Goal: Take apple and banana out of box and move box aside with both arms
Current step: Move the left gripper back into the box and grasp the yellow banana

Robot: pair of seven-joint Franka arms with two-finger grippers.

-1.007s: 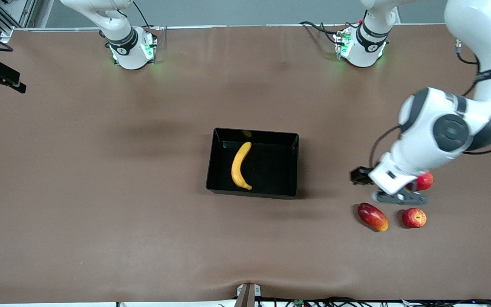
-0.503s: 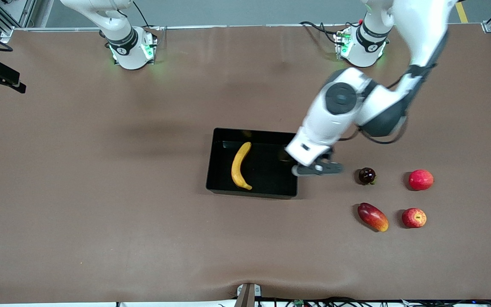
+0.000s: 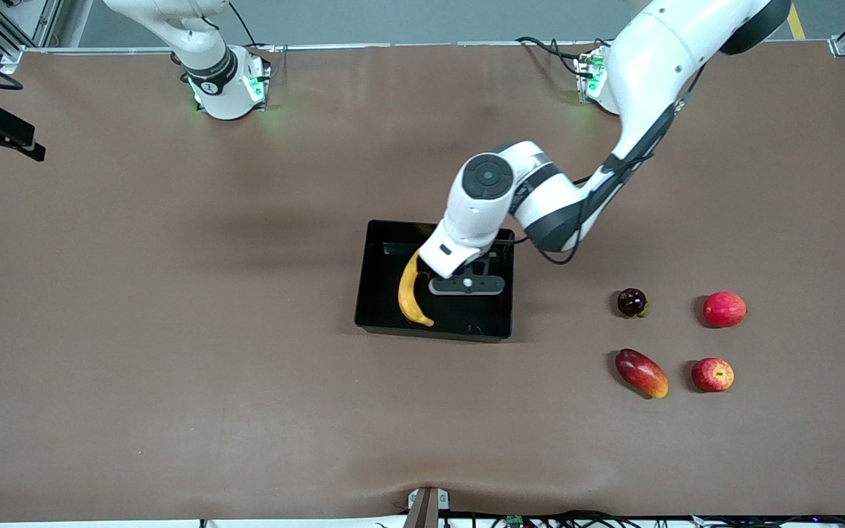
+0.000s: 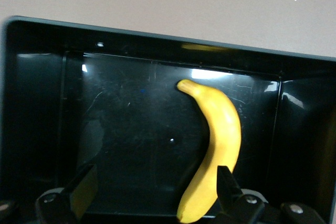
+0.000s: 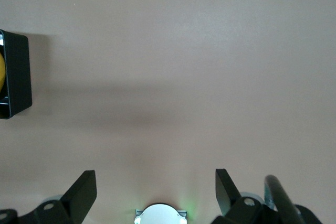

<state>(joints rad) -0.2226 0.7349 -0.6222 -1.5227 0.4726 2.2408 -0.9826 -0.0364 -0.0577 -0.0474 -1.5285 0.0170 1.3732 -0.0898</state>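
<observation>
The left gripper (image 3: 466,284) hangs over the box (image 3: 375,308) at mid-tabletop with jaws spread wide and empty, while the right gripper (image 5: 156,195) waits, jaws also apart, over bare tabletop toward the right arm's end. The banana (image 3: 413,286) lies flat inside the box just off its middle toward the right arm's end, its long axis running from the robots' side toward the front camera, bowed, both tips toward the box's middle. The jaws sit off-centre from it, so a straight descent could clip it or close on nothing; the apple (image 3: 713,375) already rests outside the box, toward the left arm's end.

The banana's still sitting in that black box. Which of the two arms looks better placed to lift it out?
The left one. Its open gripper hangs over the box, right beside the banana, which shows between its fingers in the left wrist view. The right gripper waits, open, over bare table near its base.
</observation>
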